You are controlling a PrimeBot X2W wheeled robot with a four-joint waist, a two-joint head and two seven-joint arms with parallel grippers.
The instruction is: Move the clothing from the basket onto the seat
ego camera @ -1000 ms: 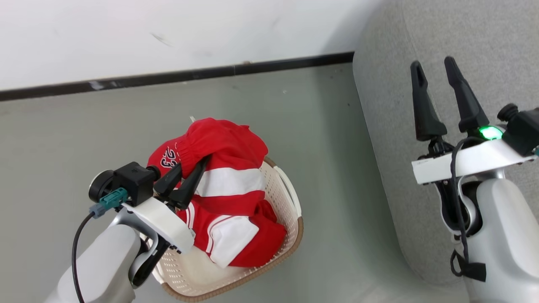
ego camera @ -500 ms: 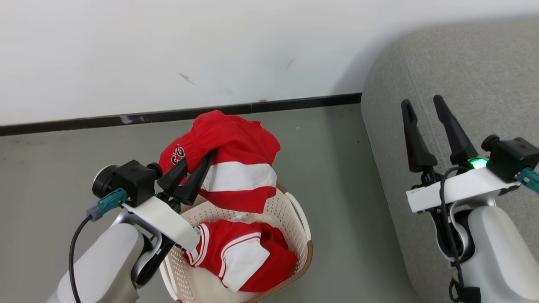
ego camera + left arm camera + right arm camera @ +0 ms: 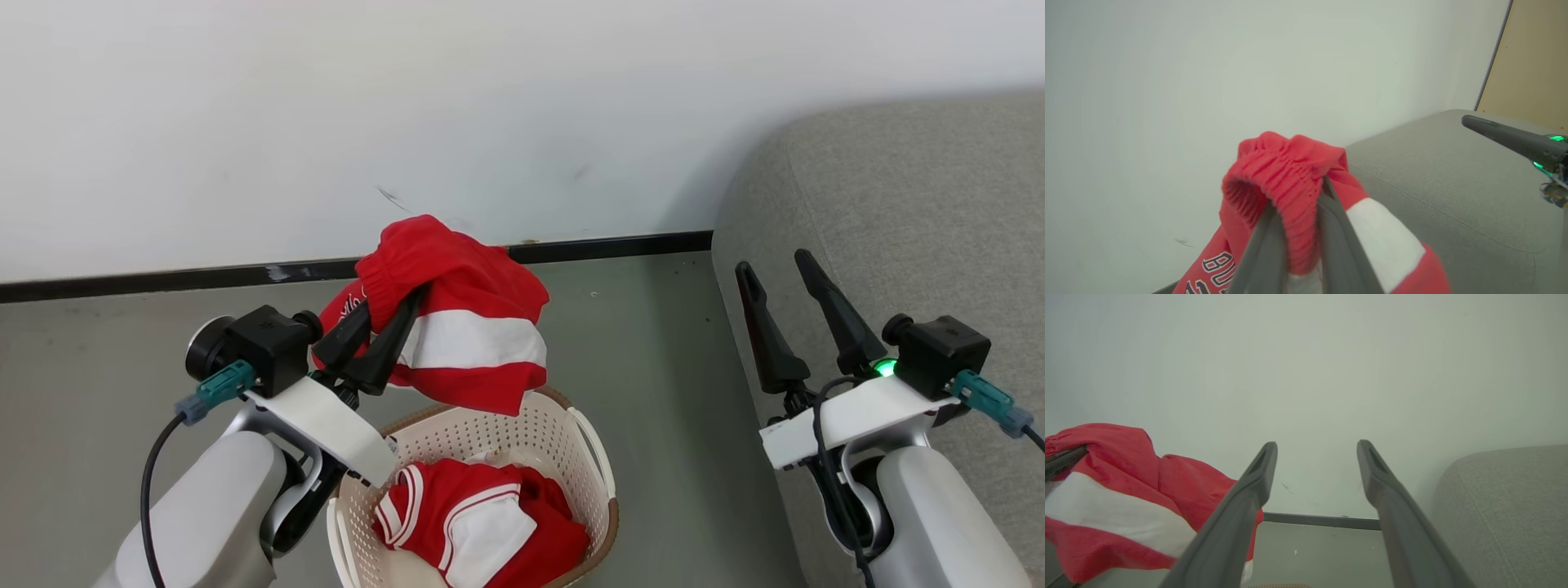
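**Left end effector** (image 3: 394, 298): its two fingers were pressed together on the gathered elastic waistband of the held garment (image 3: 473, 343) (red, with a broad white band). The cloth draped downward from the pinch, and spread sideways to the right, at least as wide as it was tall. In the head view its lower hem overlapped the far rim of the basket (image 3: 535, 420), and contact there could not be told.

**Remaining load:** the second garment (image 3: 482, 531) lay crumpled inside the basket, which stood on the floor (image 3: 653, 343).

**Target:** the seat (image 3: 898, 204) lay to the robot's right of the held cloth, across a strip of bare floor, with its rounded corner towards the basket.

**Right end effector** (image 3: 773, 261): its fingers were spread and empty, and it hovered at the seat's near edge. It was the arm nearer the seat, though the load was in the left.

**Judgement:** the coming move appeared to be a handover of the held garment to the right gripper, with the hanging hem needing to clear the basket rim. No garment lay on the visible part of the seat.
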